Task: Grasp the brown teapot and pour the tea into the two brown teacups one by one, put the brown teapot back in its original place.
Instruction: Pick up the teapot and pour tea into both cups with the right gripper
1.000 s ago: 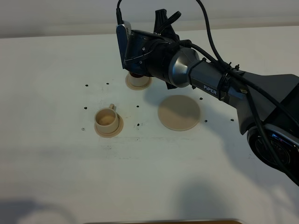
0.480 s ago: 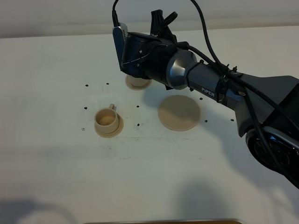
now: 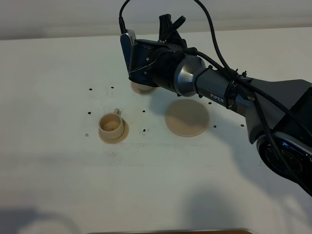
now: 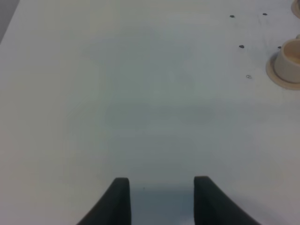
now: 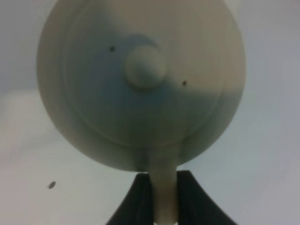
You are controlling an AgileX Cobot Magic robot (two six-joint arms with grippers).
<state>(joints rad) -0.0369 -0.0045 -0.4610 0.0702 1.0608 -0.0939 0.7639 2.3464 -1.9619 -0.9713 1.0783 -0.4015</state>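
Observation:
The brown teapot (image 5: 140, 89) fills the right wrist view, lid knob toward the camera. My right gripper (image 5: 164, 177) is shut on its loop handle (image 5: 164, 201). In the high view the teapot is hidden under my right arm (image 3: 195, 78), which reaches over the far brown teacup; only that cup's saucer edge (image 3: 140, 89) shows. The near brown teacup (image 3: 111, 125) stands upright on its saucer (image 3: 125, 132), apart from the arm, and also shows at the edge of the left wrist view as teacup (image 4: 290, 56). The wide saucer (image 3: 186, 118) lies bare. My left gripper (image 4: 161, 180) is open over bare table.
Small dark holes (image 3: 90, 89) dot the white table (image 3: 58, 170) around the cups. The right arm's cables (image 3: 214, 34) arch above the back of the table. A wooden edge (image 3: 170, 232) runs along the front.
My right arm has stayed in place with the teapot, and its wrist still covers most of the far teacup. The left gripper and the near teacup have not moved.

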